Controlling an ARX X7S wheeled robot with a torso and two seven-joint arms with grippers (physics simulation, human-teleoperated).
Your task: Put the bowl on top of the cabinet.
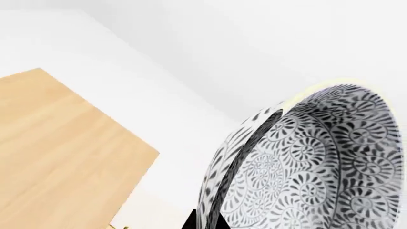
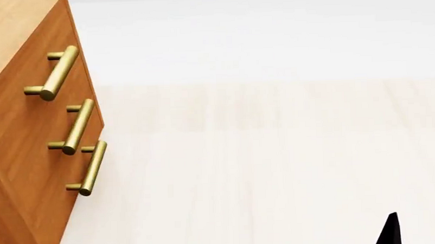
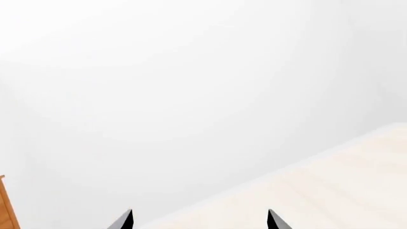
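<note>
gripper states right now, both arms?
Left gripper: shut on the bowl, gripping its wall.
Right gripper: open, holding nothing.

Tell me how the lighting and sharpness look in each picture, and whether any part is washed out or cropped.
Left wrist view: even light, no hard shadow; the bowl is sharp but cut by the frame edge, its pale rim fading into the white background. Head view: the cabinet and its brass handles are crisp with soft highlights. Right wrist view: mostly blank white, with the right gripper fingertips, some pale floor and a sliver of the cabinet showing.

Grey-floral white bowl; orange-brown cabinet, seemingly brass handles
</note>
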